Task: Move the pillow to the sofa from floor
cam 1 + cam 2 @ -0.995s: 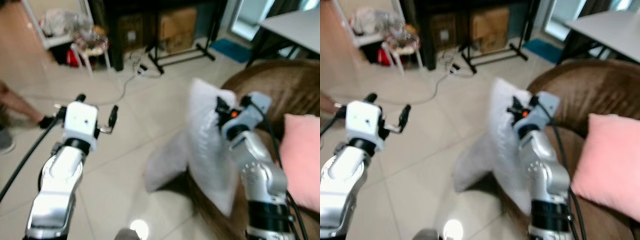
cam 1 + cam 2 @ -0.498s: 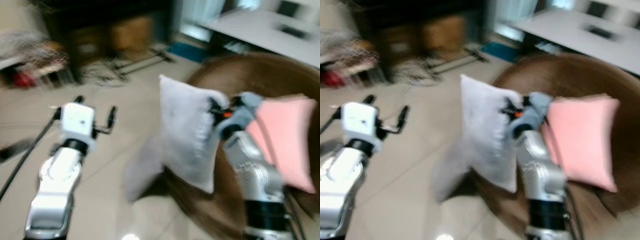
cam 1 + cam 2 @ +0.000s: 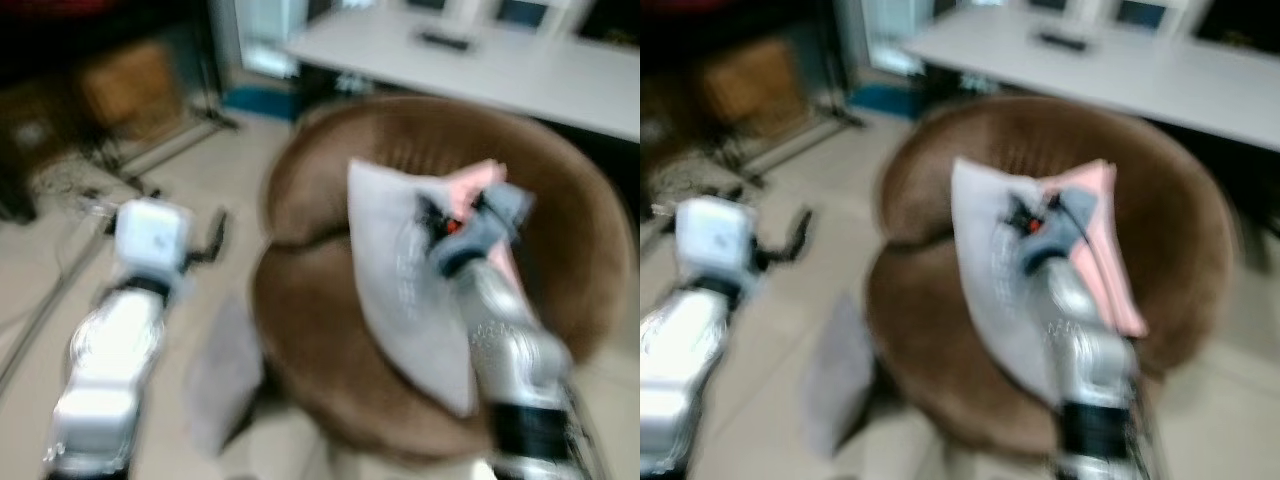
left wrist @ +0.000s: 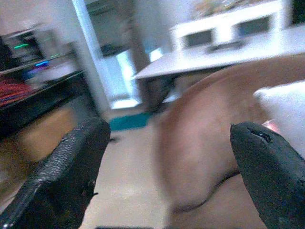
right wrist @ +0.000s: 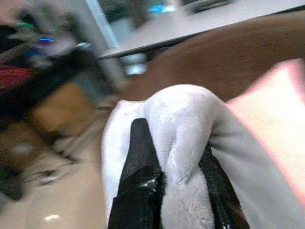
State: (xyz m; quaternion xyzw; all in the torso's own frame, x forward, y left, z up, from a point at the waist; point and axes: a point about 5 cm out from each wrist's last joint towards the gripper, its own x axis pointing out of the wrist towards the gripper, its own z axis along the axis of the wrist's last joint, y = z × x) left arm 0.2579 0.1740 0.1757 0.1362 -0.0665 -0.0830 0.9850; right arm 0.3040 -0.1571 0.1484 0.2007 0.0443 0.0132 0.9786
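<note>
My right tool (image 3: 1025, 215) pinches a fold of the white pillow (image 3: 400, 300), which hangs at frame centre over the brown sofa (image 3: 310, 330), just before a pink cushion (image 3: 1105, 250). My left tool (image 4: 167, 157), fingers spread and empty, hovers mid-left. Best lower until the seat bears the pillow, then release.

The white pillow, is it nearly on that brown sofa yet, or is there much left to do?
Nearly. The white pillow is off the floor, pinched in the right gripper and hanging over the seat of the brown sofa, in front of a pink cushion. What is left is to lower it and let go. The left gripper is open, beside the sofa.
</note>
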